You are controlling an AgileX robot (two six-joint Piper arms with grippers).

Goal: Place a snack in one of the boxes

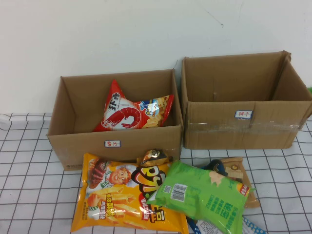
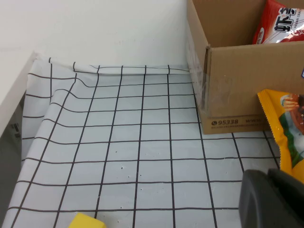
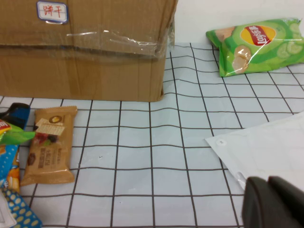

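Two open cardboard boxes stand at the back: the left box (image 1: 117,141) holds a red shrimp snack bag (image 1: 131,114), and the right box (image 1: 243,129) shows nothing inside. In front lie a yellow snack bag (image 1: 117,195), a green bag (image 1: 204,195) and a brown bar (image 1: 236,170). Neither gripper shows in the high view. My left gripper (image 2: 268,194) is shut and empty, high over the cloth beside the yellow bag (image 2: 285,128) and left box (image 2: 237,85). My right gripper (image 3: 269,202) is shut and empty, near the right box (image 3: 85,61) and brown bar (image 3: 50,145).
A white checked cloth covers the table, wrinkled at its left edge (image 2: 47,95). A green chips bag (image 3: 259,45) and a white flat packet (image 3: 266,152) lie right of the right box. Blue packets (image 3: 19,209) lie under the pile. A yellow object (image 2: 85,221) sits near the left gripper.
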